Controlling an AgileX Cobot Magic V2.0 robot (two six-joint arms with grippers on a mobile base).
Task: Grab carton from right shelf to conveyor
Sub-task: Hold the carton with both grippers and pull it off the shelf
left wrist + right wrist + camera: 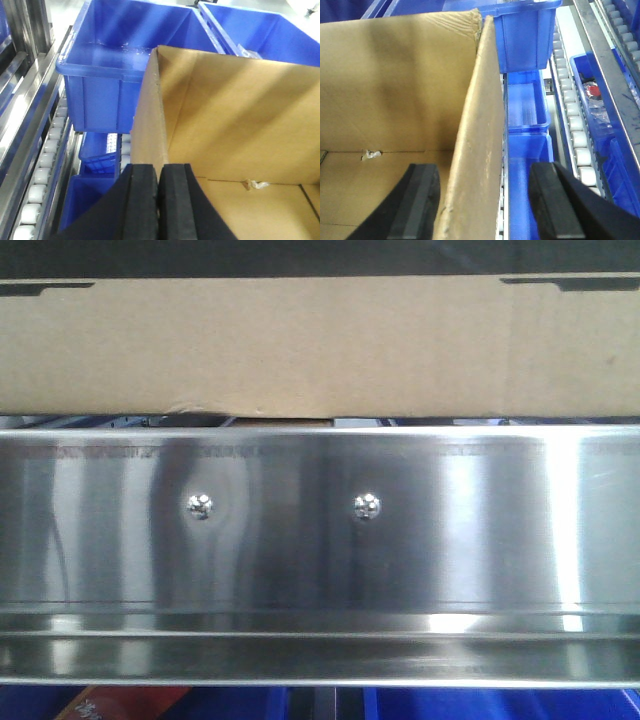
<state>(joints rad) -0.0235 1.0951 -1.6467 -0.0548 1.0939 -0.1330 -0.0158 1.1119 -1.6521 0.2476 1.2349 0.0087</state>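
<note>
Surroundings: right shelf (pixel 320 540), blue bins (pixel 95 100) behind.
Carton (pixel 395 90): on shelf, looks empty; probably light, walls bendy.
Left end effector (pixel 160 200): pinched together on left wall.
Right end effector (pixel 484 175): apart, straddling right wall; grip there.

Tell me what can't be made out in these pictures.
The conveyor: in no view.
Print on the carton: front view, cut off by the top edge.
What the carton rests on: front view, hidden behind the shelf rail.
Pale scrap on the carton floor: wrist views, too small to identify.
</note>
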